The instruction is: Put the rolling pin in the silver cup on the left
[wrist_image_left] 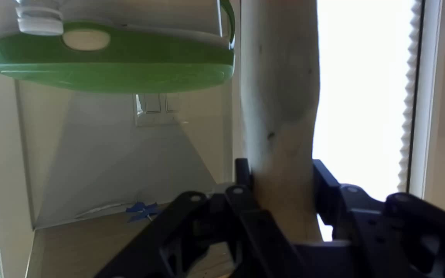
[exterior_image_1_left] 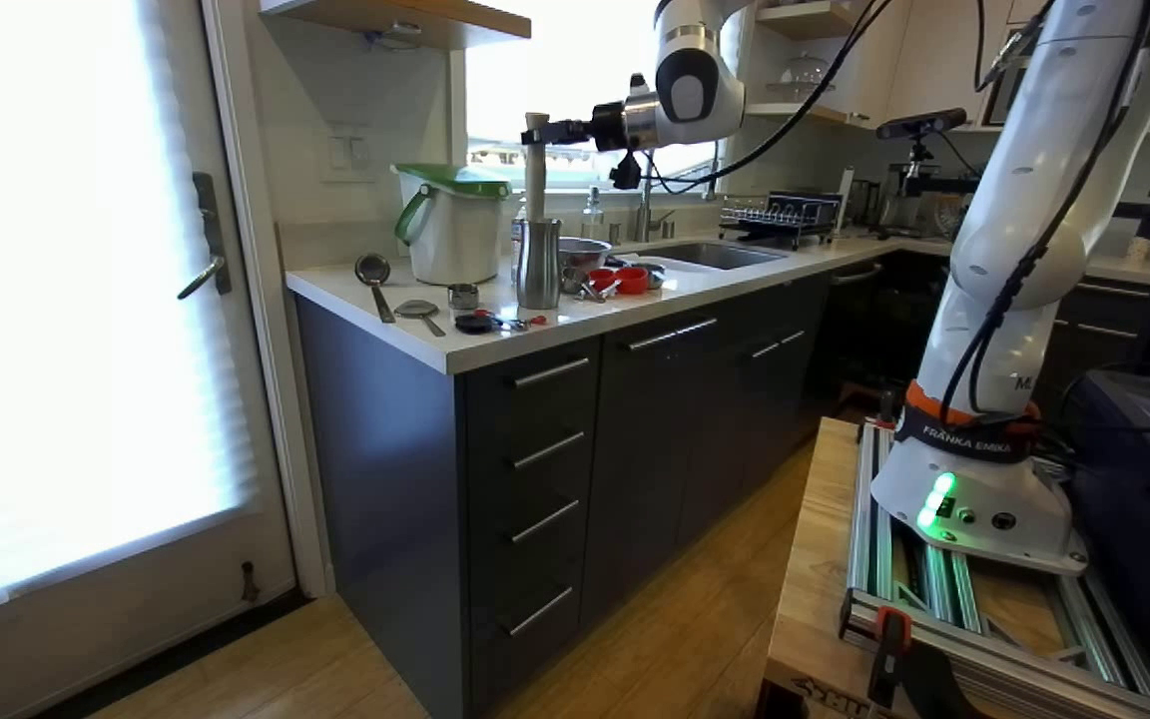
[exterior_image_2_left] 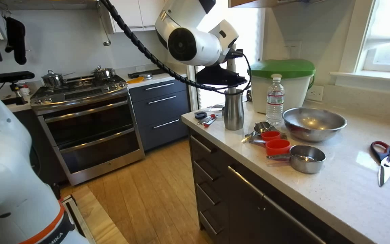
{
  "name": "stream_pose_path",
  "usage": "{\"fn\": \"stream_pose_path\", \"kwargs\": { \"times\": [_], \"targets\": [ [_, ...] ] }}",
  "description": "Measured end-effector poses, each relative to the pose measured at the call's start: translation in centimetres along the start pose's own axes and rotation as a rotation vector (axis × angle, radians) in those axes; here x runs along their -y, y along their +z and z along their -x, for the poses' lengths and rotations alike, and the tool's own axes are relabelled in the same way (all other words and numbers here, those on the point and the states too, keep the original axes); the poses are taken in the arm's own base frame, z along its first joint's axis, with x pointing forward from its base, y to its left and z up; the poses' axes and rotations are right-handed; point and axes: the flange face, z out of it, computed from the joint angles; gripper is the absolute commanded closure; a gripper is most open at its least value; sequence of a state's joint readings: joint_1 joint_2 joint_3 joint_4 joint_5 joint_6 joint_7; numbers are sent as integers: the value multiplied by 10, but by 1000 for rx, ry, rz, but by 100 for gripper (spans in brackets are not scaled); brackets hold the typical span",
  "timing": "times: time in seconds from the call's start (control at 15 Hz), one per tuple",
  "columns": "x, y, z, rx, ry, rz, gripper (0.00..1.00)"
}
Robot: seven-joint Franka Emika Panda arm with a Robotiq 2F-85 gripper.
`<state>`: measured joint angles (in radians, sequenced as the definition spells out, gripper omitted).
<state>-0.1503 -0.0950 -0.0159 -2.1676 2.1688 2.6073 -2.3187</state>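
The pale surface (exterior_image_2_left: 347,186) carries the silver cup (exterior_image_2_left: 234,112) near its corner, and over the cup's mouth I have the rolling pin (exterior_image_1_left: 535,182) upright, its lower end at or just inside the rim; which, I cannot tell. My hand (wrist_image_left: 282,175) is clamped on the pin near its top, so I should lower it straight and centred, freeing it only at the bottom.

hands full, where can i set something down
Bare counter separates the scissors from the bowl and the steel measuring cup. Crowded around the silver cup: red cups and a bottle on one side, small utensils on the other.
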Motion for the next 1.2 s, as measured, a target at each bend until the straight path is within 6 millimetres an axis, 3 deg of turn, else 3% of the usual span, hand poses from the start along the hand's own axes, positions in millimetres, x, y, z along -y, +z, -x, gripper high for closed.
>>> {"fn": "stream_pose_path", "kwargs": {
  "times": [0.47, 1.0, 1.07, 1.13, 1.2],
  "targets": [
    [-5, 6, 34, 43, 1, 18, 84],
    [-5, 9, 43, 58, 2, 19, 84],
    [-5, 9, 44, 59, 1, 19, 34],
    [-5, 9, 45, 60, 1, 19, 33],
    [-5, 10, 45, 61, 1, 19, 26]
  ]
}}
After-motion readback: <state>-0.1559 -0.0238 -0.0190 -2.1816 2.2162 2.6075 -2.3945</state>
